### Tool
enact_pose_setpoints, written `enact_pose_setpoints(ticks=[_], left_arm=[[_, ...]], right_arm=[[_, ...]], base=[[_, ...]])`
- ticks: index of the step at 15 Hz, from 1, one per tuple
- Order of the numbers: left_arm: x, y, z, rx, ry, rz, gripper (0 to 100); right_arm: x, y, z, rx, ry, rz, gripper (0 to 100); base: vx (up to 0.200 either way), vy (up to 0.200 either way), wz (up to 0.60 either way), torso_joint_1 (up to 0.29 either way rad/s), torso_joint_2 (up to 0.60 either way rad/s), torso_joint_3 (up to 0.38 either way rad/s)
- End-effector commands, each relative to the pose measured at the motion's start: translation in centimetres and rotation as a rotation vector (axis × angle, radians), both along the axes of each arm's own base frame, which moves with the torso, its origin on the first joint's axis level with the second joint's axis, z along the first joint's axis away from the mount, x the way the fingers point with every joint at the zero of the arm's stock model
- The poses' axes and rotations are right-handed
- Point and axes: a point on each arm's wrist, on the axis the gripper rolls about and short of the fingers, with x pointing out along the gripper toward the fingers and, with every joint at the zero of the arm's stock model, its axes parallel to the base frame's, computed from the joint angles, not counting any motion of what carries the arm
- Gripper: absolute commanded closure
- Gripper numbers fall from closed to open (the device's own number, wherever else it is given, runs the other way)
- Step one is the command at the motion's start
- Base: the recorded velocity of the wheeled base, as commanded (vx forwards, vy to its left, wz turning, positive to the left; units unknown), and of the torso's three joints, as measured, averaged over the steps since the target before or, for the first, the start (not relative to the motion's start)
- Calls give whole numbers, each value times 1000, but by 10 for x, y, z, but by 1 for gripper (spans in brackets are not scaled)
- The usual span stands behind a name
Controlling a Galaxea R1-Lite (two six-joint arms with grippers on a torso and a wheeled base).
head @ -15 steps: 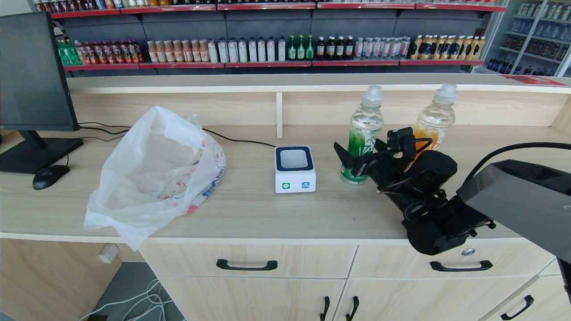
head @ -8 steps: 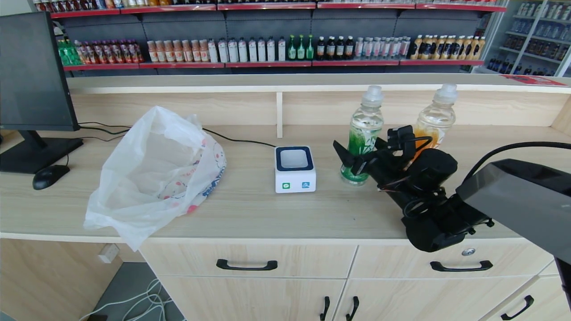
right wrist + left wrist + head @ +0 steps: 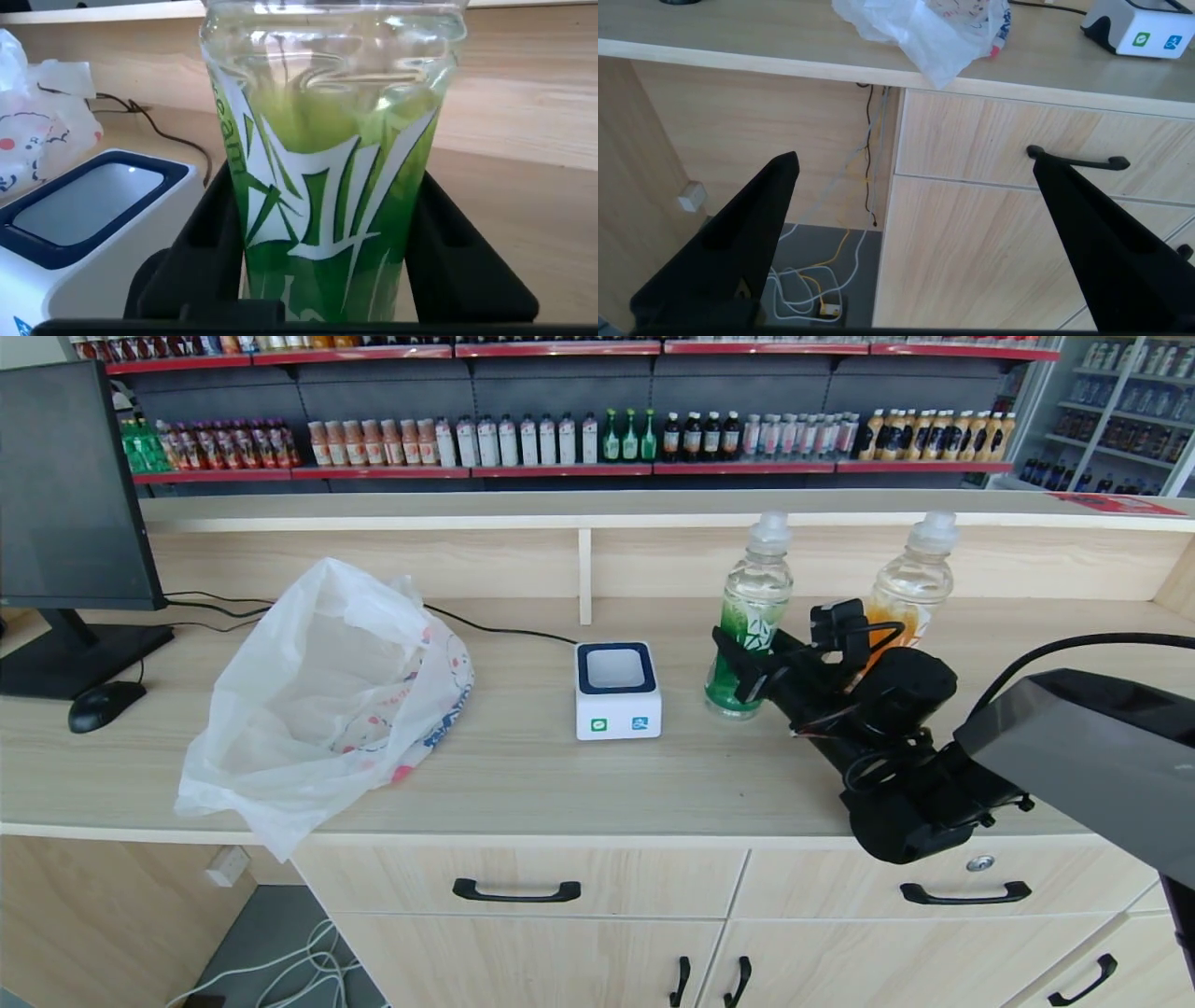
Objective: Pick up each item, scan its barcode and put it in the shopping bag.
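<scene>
The right gripper (image 3: 738,670) had closed its fingers on the lower body of the green bottle (image 3: 754,602), which stood nearly upright between them. The pick-up looked to be in hand. Next, the bottle would need lifting and turning so its barcode faced the scanner (image 3: 617,702), just left of the gripper. The arm lay low, stretched forward over the counter (image 3: 560,775).

Head view: bright, even light, strongest at the far right shelving (image 3: 1120,420). Faint, soft shadows under the shopping bag (image 3: 327,691) and scanner (image 3: 616,702). The counter (image 3: 523,775) edge bows slightly. Right wrist view: highlights glint on the green-labelled bottle (image 3: 327,187).
</scene>
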Motion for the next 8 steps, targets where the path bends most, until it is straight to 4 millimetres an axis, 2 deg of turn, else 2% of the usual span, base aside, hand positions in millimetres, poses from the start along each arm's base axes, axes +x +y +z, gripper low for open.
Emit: enact_pose_setpoints(ticks=[1,8], left_arm=[[0,0,0,-1,1,1,0],[0,0,0,-1,-1,1,0]], right_arm=[[0,0,1,1,-3,1,100],[-3,-1,10,9,-22,2,100]], base=[[0,0,0,0,0,0],[0,0,0,0,0,0]])
